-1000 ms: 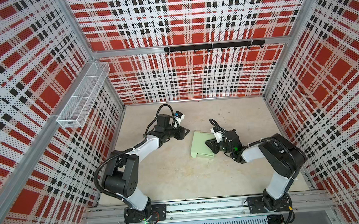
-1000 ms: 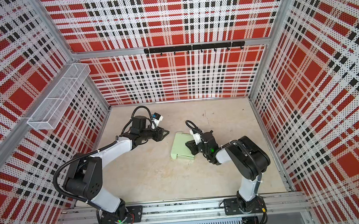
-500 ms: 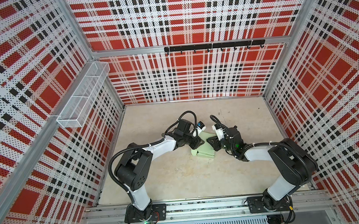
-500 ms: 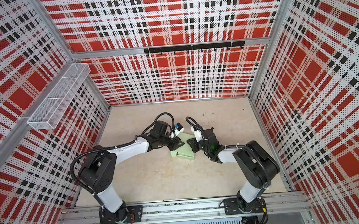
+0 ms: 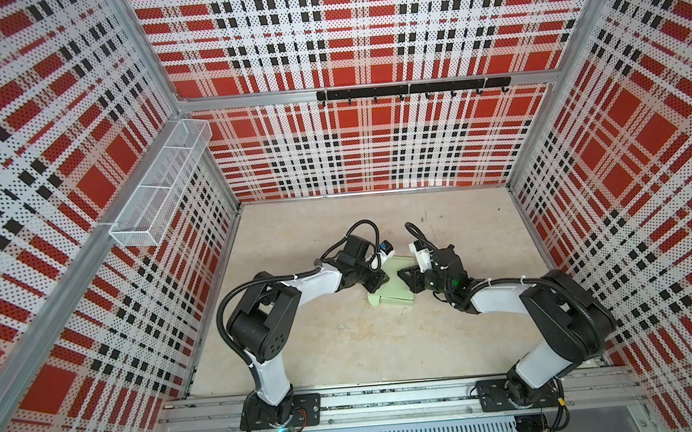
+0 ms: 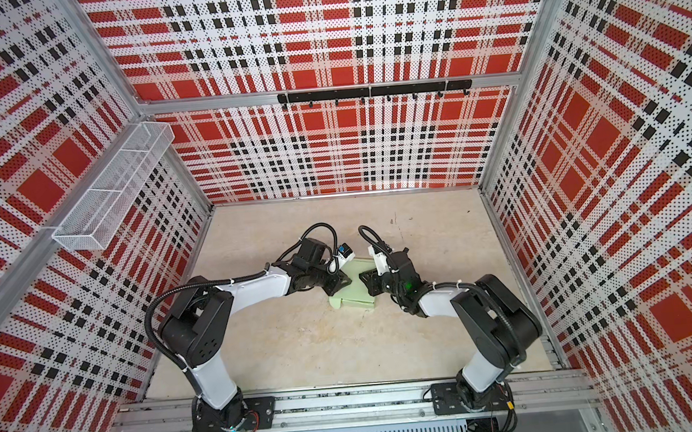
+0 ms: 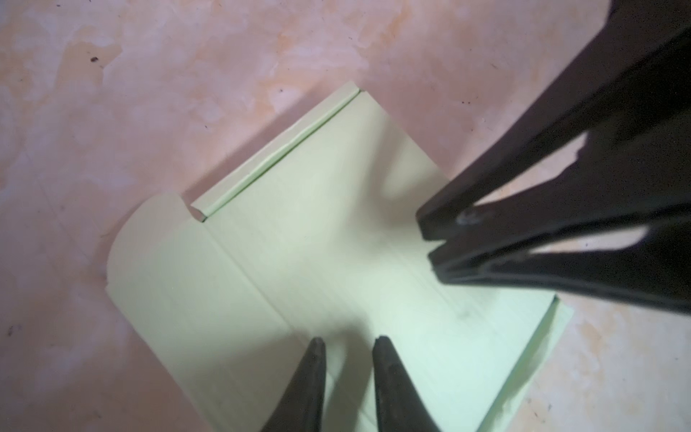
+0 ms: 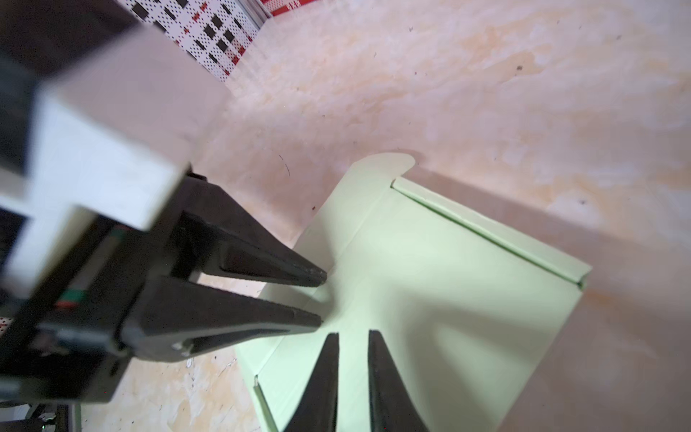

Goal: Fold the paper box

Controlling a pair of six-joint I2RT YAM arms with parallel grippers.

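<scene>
The paper box lies flat on the table, and both arms reach in to meet over it. It is pale green, with its lid down and a round flap sticking out at one corner.

The left arm stands up from its base, bends hard at the elbow and stretches its white forearm low toward the left side of the box. Its wrist tips down, so the left gripper points at a slant onto the box top. In the left wrist view we see its fingers a little apart over the lid, with nothing between them.

The right arm does the same from the right side of the box: up from the base, a sharp bend, then a low reach. The right gripper comes down at a slant too. Its fingers have a thin gap and grasp nothing. Their tips are over the box top, but we cannot tell if they press on it.

Over the box, the two grippers point at each other, close but apart.
</scene>
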